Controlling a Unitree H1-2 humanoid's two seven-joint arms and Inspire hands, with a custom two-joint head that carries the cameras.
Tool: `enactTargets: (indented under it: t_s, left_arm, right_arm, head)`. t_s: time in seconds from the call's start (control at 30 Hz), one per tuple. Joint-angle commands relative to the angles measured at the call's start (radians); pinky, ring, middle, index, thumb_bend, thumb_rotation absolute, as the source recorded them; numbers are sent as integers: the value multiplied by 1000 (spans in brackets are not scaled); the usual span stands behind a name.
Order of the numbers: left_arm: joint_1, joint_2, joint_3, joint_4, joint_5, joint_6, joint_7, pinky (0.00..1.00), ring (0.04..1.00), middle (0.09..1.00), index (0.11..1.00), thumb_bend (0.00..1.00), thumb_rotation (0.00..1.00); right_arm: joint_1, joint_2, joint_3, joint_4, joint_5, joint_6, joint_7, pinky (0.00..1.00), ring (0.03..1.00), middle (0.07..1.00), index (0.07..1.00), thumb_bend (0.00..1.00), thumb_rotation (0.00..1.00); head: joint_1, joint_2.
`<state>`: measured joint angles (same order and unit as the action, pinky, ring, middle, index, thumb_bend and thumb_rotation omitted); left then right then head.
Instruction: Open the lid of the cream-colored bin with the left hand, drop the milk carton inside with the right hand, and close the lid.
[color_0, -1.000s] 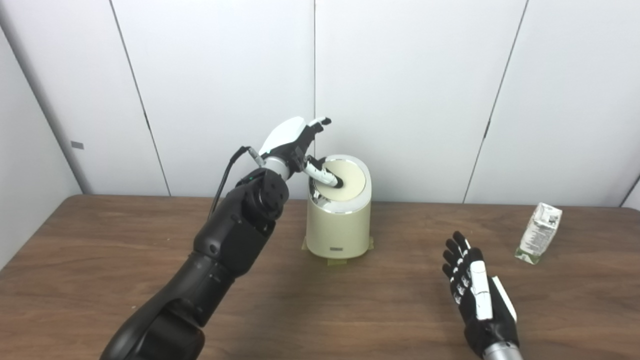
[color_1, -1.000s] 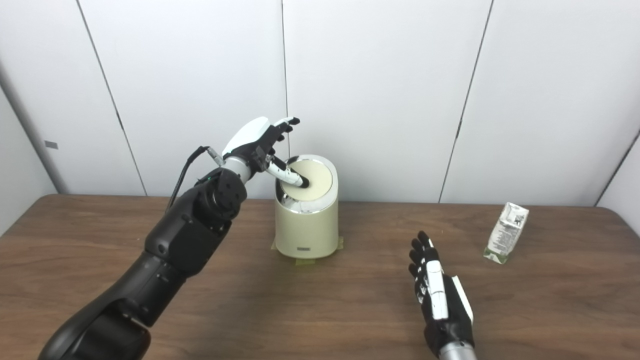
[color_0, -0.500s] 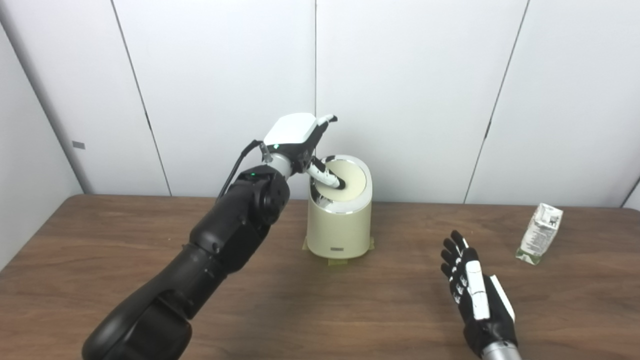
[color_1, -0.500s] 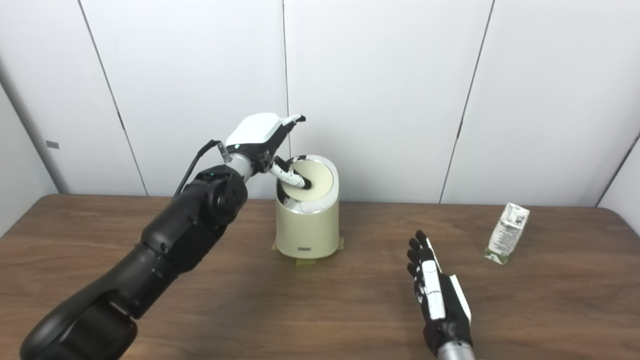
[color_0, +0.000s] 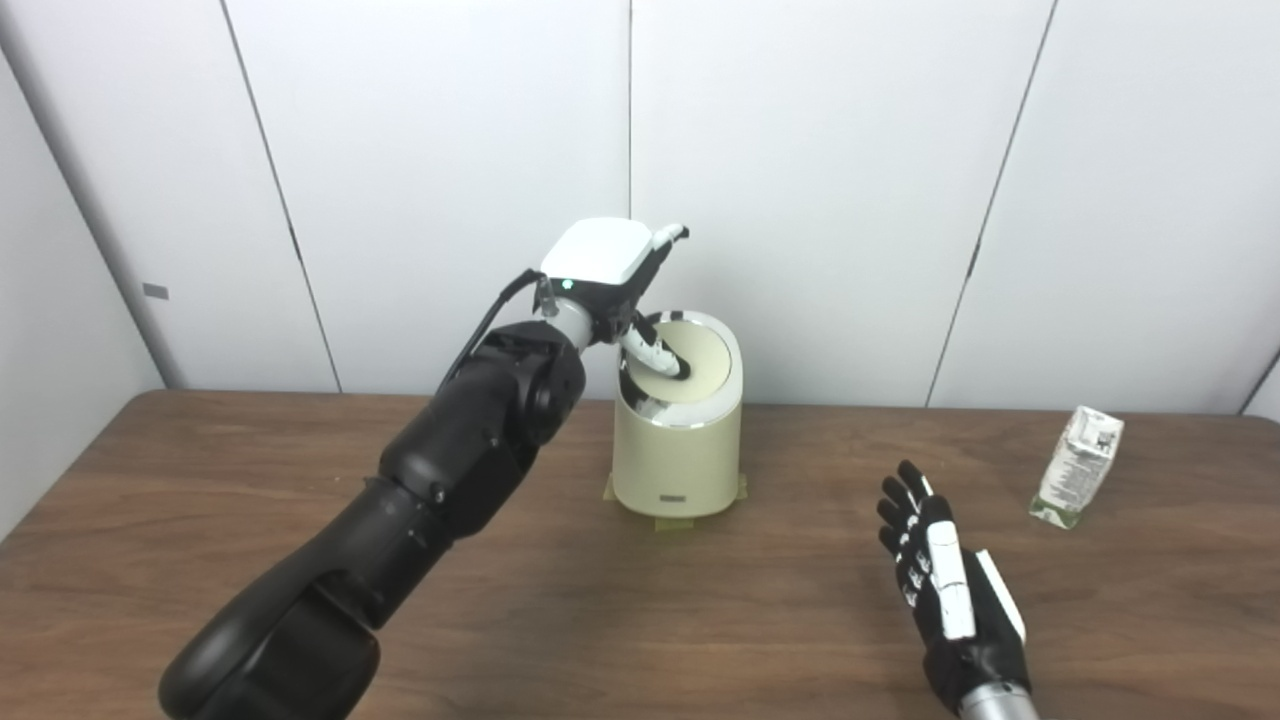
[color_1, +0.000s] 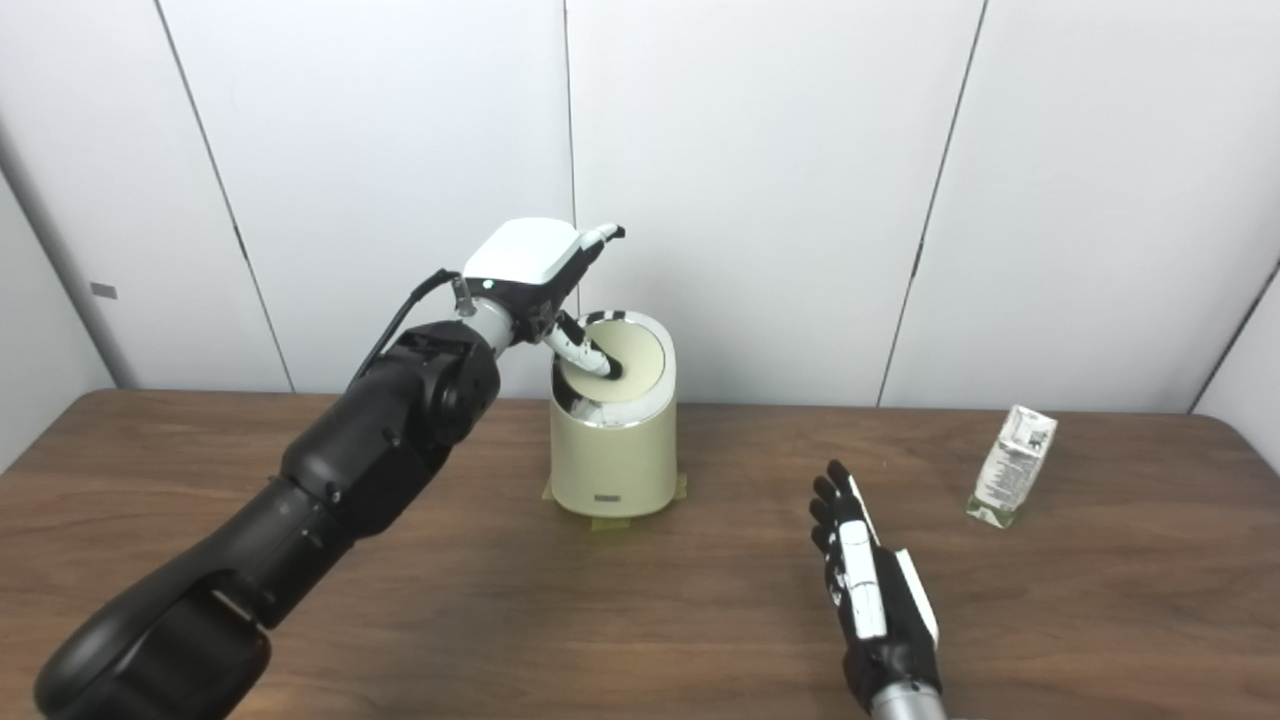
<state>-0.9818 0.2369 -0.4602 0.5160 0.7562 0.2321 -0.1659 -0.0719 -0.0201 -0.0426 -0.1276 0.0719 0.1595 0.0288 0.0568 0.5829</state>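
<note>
Left hand (color_0: 610, 275) sits on the bin (color_0: 678, 440) at 12 o'clock, thumb pressing the closed lid (color_0: 690, 362), fingers spread. I'd keep pushing steadily. Right hand (color_0: 950, 590) is flat, empty; milk carton (color_0: 1078, 465) stands at 3 o'clock.

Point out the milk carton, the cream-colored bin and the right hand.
milk carton (color_0: 1078, 466): left eye view, middle of its printed side.
cream-colored bin (color_0: 677, 465): left eye view, front wall below the lid.
right hand (color_1: 873, 600): right eye view, back of the open hand.
</note>
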Motion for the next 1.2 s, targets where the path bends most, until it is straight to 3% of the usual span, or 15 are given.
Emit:
enactTargets:
  t_s: [0.0,0.13,0.27,0.37,0.53,0.73,0.87,1.03,1.17]
  left_arm:
    - [-26,-9,76,-45,-73,40,-7,780,888,922,935,870,93]
    - [6,-42,238,-163,-222,94,-7,673,808,865,905,652,226]
    - [52,-62,352,-292,-333,169,-19,727,811,848,877,483,327]
    - [98,-60,385,-385,-366,207,-18,803,854,871,872,424,438]
    - [197,-60,427,-478,-454,190,-21,786,856,858,861,329,749]
    - [325,-72,456,-604,-522,230,-17,851,895,883,901,351,842]
    - [425,-101,492,-693,-554,233,8,863,889,883,897,333,834]
    - [549,-104,496,-762,-585,200,23,884,900,906,916,391,944]
    - [643,-120,497,-801,-599,171,46,888,913,918,925,400,910]
  right_arm:
    - [-40,3,1,-43,0,-19,-5,981,972,972,982,651,1000]
    - [-39,2,0,-42,2,-19,-5,984,973,974,980,653,1000]
    - [-38,0,-1,-49,12,-12,0,987,978,980,984,652,1000]
    - [-38,-2,-2,-50,18,-9,2,992,981,983,987,652,1000]
    - [-39,-10,-1,-49,11,-10,1,981,973,975,981,642,1000]
    - [-37,-15,-3,-58,16,-3,3,986,974,970,976,653,1000]
    - [-35,-20,-11,-58,23,-12,3,982,973,969,974,656,998]
    - [-32,-34,-24,-53,35,-26,8,963,965,964,970,654,885]
    - [-32,-47,-34,-57,33,-28,2,931,958,968,963,651,766]
  head:
    - [1,1]
    - [1,3]
    - [0,8]
    - [0,9]
    - [2,13]
    - [-3,18]
    - [-8,20]
    - [-6,27]
    - [-24,31]
